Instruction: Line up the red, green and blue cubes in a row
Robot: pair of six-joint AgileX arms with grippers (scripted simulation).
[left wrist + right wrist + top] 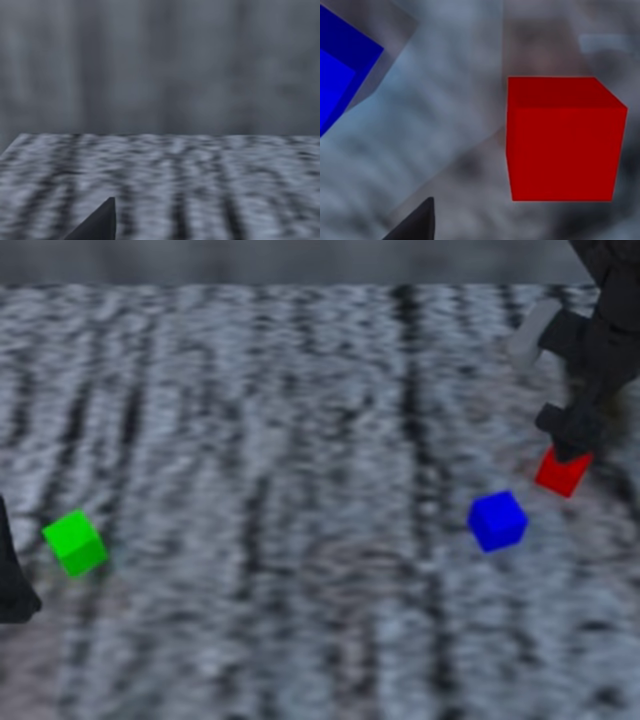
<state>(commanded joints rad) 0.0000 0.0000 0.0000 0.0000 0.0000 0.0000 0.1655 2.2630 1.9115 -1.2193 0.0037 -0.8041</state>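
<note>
fingers of my right gripper (570, 448) sit over the red cube (563, 472), far right; grip unclear. blue cube (497, 520) just beside, green cube (75, 542) far left, near my parked left gripper (12, 585). no row yet.

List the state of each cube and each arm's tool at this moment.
red cube: on the table at the right, right tool directly over it, grip not visible.
blue cube: resting free on the table, just left of the red one, apart from it.
green cube: resting free near the table's left edge.
right tool: still above the red cube.
left tool: parked at the left edge, idle.
</note>
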